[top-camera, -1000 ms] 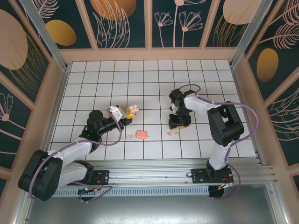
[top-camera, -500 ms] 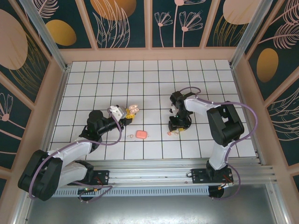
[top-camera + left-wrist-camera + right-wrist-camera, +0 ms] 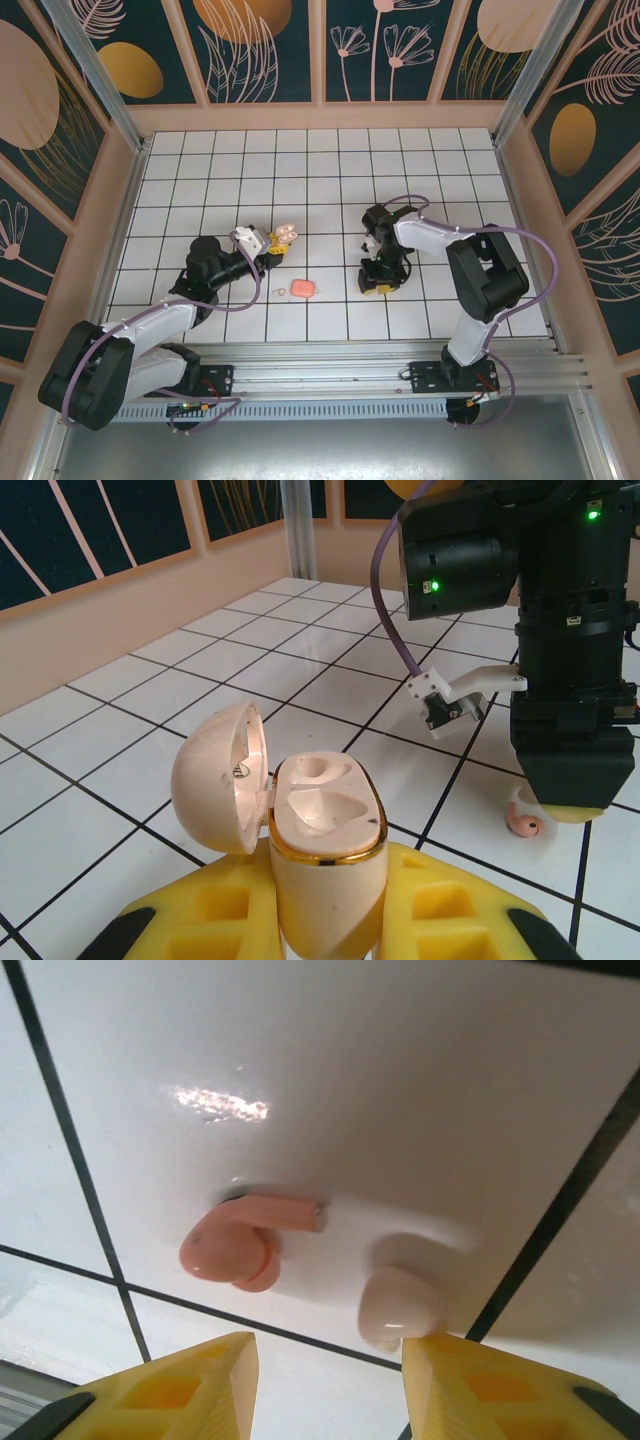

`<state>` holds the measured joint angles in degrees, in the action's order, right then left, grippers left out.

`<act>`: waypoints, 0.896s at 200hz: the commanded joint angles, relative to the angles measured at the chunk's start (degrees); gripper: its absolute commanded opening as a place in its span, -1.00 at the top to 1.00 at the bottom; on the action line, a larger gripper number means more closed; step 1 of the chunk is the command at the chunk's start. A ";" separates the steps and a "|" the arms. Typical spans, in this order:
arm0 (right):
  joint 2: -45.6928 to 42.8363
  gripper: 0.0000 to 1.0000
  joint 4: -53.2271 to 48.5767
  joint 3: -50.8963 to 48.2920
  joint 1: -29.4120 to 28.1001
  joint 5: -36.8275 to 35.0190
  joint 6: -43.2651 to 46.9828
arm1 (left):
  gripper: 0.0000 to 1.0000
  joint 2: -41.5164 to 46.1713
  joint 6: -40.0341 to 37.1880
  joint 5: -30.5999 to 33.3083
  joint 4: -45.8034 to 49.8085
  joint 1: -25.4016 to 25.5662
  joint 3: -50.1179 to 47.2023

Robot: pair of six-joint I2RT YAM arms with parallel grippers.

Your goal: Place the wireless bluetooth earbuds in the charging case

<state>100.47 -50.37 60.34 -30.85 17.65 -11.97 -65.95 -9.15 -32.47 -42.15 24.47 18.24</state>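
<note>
Right gripper (image 3: pixel 325 1355), jaws half open and empty, above the pink earbud (image 3: pixel 240 1245) lying just ahead of them (off-centre, so centring should precede closing); left gripper (image 3: pixel 325 925) clamps the open charging case (image 3: pixel 325 815) upright.

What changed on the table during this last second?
The right pincer slid toward the near edge of the table and came over the pink earbud and cream earbud, jaws apart, gripping nothing yet. The left pincer stayed shut on the open charging case, unmoved; the pink square piece also stayed put.
</note>
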 commanded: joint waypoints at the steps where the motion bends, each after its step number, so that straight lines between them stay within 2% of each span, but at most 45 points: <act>1: -1.74 0.14 -3.41 1.58 -0.17 -2.51 -1.64 | 0.90 0.37 0.70 -0.71 -0.83 0.29 0.98; 47: -0.72 0.19 -5.53 5.32 -0.17 -7.92 -2.32 | 0.90 0.74 0.60 -0.44 -0.65 0.32 1.10; 179: 2.53 0.26 -1.59 2.36 0.62 -8.48 -1.86 | 0.90 0.47 0.44 -0.45 -0.66 0.27 1.13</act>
<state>101.47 -51.92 63.92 -30.70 10.85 -13.02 -65.93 -9.15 -32.45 -42.15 24.47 18.24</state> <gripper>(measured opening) 0.372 0.198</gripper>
